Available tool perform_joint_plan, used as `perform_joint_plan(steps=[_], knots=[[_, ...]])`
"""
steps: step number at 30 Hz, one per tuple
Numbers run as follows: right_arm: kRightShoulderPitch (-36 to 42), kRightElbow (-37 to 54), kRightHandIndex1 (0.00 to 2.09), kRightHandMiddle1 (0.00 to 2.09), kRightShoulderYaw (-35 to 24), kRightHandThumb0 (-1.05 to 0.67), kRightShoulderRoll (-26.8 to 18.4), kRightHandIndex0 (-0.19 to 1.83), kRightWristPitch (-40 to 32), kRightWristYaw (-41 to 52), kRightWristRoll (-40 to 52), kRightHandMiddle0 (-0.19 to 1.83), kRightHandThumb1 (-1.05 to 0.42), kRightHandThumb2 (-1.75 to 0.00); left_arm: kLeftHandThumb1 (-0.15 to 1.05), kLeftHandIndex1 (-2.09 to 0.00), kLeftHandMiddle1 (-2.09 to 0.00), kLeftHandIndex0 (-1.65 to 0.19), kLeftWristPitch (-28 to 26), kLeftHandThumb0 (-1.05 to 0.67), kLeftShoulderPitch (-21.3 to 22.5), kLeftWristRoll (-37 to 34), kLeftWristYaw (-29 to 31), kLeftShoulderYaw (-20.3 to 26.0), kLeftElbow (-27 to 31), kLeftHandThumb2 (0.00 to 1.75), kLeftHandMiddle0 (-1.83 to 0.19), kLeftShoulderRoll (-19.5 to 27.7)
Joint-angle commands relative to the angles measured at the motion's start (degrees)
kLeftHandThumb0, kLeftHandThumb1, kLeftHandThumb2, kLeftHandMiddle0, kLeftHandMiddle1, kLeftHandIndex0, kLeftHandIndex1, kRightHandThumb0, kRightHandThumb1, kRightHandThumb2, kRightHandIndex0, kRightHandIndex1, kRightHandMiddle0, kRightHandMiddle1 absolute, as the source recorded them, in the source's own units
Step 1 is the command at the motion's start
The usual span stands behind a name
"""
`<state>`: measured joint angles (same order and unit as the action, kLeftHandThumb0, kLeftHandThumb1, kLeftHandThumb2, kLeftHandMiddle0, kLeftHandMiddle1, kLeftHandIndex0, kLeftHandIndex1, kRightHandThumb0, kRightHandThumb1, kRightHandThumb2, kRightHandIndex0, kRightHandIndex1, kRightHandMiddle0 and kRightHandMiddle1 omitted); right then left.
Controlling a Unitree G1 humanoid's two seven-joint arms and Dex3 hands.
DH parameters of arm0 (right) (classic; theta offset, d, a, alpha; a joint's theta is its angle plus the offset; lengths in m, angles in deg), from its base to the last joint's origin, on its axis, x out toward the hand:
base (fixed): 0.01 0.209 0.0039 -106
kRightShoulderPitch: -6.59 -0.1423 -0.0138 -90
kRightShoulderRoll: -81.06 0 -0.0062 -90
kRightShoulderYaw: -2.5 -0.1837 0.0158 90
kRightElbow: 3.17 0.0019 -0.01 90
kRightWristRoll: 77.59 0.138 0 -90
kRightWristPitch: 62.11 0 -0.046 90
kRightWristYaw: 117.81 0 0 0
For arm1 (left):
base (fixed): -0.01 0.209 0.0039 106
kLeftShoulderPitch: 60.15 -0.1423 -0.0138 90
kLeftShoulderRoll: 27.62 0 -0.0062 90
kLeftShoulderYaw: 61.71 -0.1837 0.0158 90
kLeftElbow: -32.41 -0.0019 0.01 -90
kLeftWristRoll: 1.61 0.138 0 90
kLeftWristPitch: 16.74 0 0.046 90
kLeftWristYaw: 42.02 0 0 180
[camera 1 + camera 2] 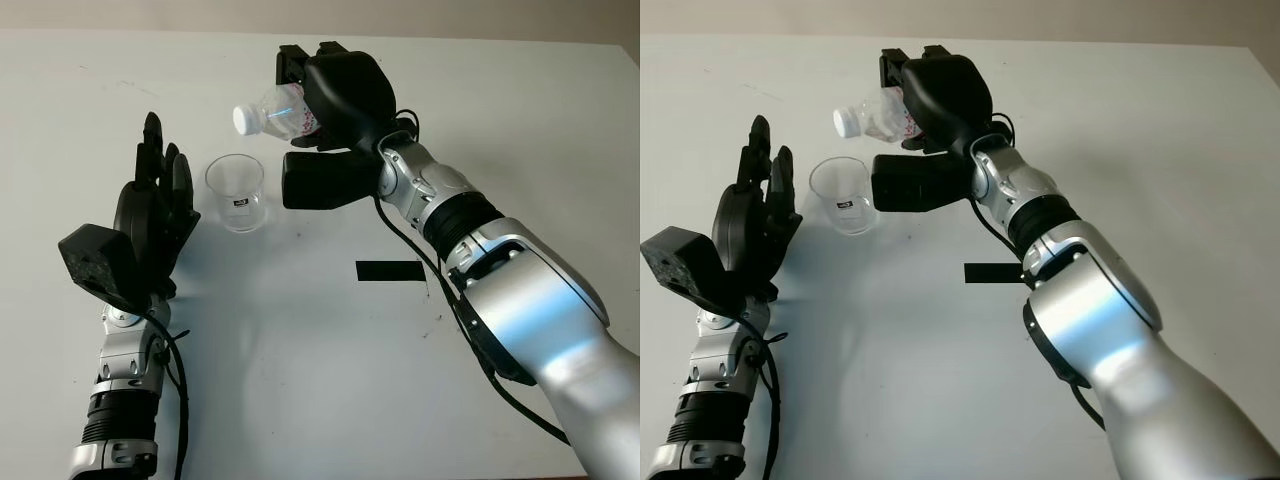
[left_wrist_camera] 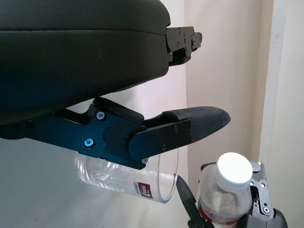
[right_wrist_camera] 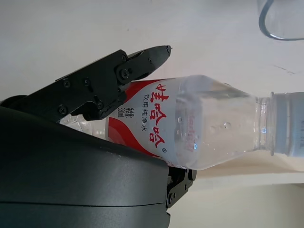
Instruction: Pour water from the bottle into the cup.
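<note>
Left eye view: right hand [image 1: 335, 95] grips the tilted, capped bottle [image 1: 275, 112] above the cup [image 1: 236, 193], beside the open left hand [image 1: 150, 215].

Bottle [image 1: 280, 112] base and rear hidden inside right robot hand [image 1: 335, 95]; neck and white cap protrude. Cap cut off by edge in right wrist view. Cup [image 2: 128, 178] upper wall hidden behind left robot hand [image 1: 150, 215] finger in left wrist view. Cup label print too small to read.

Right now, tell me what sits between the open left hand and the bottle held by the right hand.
The clear plastic cup stands between the left hand and the white-capped water bottle in the right hand, seen from the head views.
</note>
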<state>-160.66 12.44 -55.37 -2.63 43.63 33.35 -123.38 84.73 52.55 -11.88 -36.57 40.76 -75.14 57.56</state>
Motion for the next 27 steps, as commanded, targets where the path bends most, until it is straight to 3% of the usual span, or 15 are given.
perform_joint_plan(steps=[1,3,5,6,8,10,14,27], knots=[[-3.02,0.28,2.09,2.09,1.33,-0.17,-0.32,0.94,0.89,-2.72,-1.46,0.23,-1.04,-0.2,1.05,-0.06,-0.05,0.09,0.65,-0.69,0.38,0.39,-0.02,-0.08,-0.22,0.64,0.05,-0.18],[-3.21,0.3,2.09,2.04,3.24,-0.21,-0.8,0.97,1.41,-5.38,-3.53,0.22,-1.02,-0.15,1.05,-0.05,-0.05,0.1,0.33,-0.7,0.29,0.67,0.11,-0.31,-0.14,0.65,0.06,0.04],[-3.55,0.28,2.09,1.71,5.34,-0.28,-1.24,0.99,1.77,-8.15,-5.87,0.27,-1.0,-0.08,1.05,-0.05,-0.05,0.11,0.18,-0.71,0.3,0.69,0.59,-0.47,-0.21,0.66,0.07,0.25],[-3.77,0.2,2.09,1.71,6.42,-0.29,-1.39,0.99,1.74,-9.37,-7.11,0.31,-0.99,-0.07,1.05,-0.04,-0.05,0.12,0.26,-0.71,0.3,0.67,0.79,-0.52,-0.26,0.66,0.08,0.3],[-4.38,-0.05,2.09,1.97,9.21,-0.3,-1.65,1.01,1.09,-12.46,-10.31,0.34,-1.0,-0.06,1.05,-0.04,-0.05,0.12,0.53,-0.71,0.36,0.68,0.92,-0.52,-0.39,0.66,0.08,0.27],[-4.91,-0.37,2.09,2.07,11.92,-0.32,-1.6,1.09,-0.55,-15.95,-13.43,0.5,-1.02,-0.06,1.05,-0.05,-0.05,0.12,0.68,-0.72,0.42,0.74,0.88,-0.54,-0.44,0.66,0.08,0.24],[-5.66,-0.89,2.09,2.09,14.49,-0.35,-1.31,1.21,-1.3,-18.59,-15.94,0.68,-1.02,-0.05,1.05,-0.05,-0.05,0.11,0.54,-0.72,0.42,0.99,0.58,-0.65,-0.36,0.66,0.08,0.12],[-7.32,-1.48,2.09,2.09,20.59,-0.39,-1.65,1.24,-4.01,-24.13,-21.68,0.71,-1.0,-0.05,1.05,-0.05,-0.05,0.13,0.16,-0.72,0.25,1.04,0.62,-0.49,-0.31,0.66,0.09,-0.06]])
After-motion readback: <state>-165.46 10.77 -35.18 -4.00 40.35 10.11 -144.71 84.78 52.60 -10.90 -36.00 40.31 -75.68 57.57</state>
